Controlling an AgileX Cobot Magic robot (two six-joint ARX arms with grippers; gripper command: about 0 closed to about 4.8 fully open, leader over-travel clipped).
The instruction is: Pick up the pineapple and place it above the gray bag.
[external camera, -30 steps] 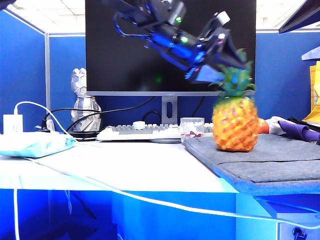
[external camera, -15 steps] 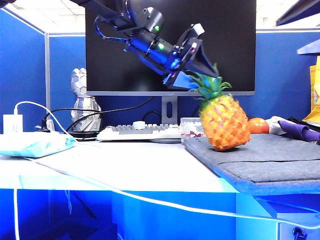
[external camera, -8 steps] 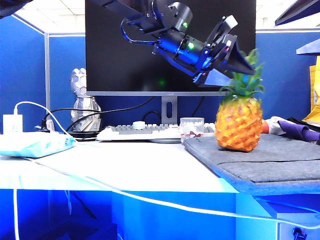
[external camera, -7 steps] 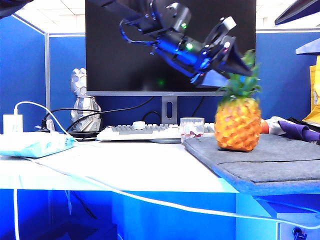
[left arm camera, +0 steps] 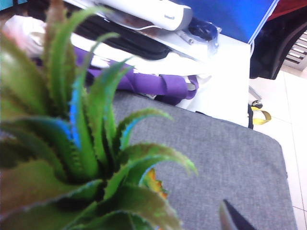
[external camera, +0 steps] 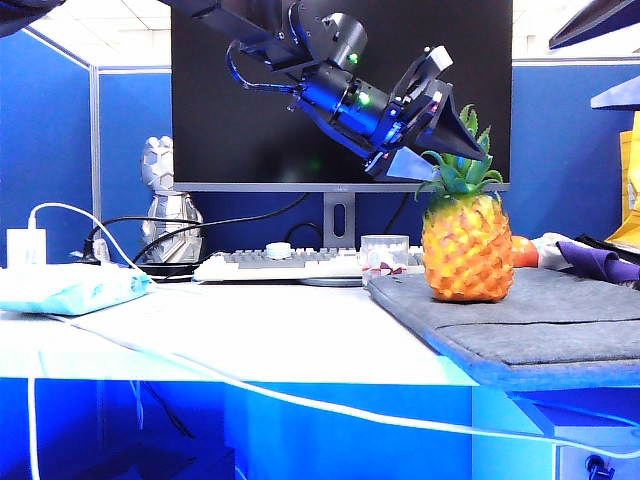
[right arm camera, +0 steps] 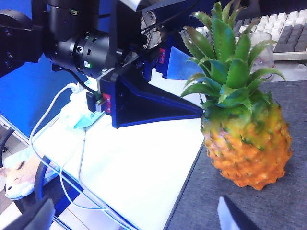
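Observation:
The pineapple (external camera: 467,250) stands upright on the near-left part of the gray bag (external camera: 560,325), its green crown up. My left gripper (external camera: 458,165) reaches down from the upper left, open, one finger on each side of the crown. The right wrist view shows one dark blue fingertip (right arm camera: 194,111) at the crown's base and the other finger (right arm camera: 176,64) behind the leaves. The crown (left arm camera: 81,143) fills the left wrist view above the gray bag (left arm camera: 230,158). My right gripper (right arm camera: 134,220) hangs open over the gray bag's (right arm camera: 283,206) edge, short of the pineapple (right arm camera: 249,143), and holds nothing.
Behind the bag lie a purple cloth (external camera: 595,262) and a small orange fruit (external camera: 520,250). A clear cup (external camera: 384,253) and a keyboard (external camera: 290,263) stand left of the bag under the monitor. A white cable (external camera: 250,385) crosses the table front; a tissue pack (external camera: 65,288) lies far left.
A second ago the pineapple leaned left with the left gripper at its crown. It rocked back and now stands upright. The gripper swung right, then slightly left, still open.

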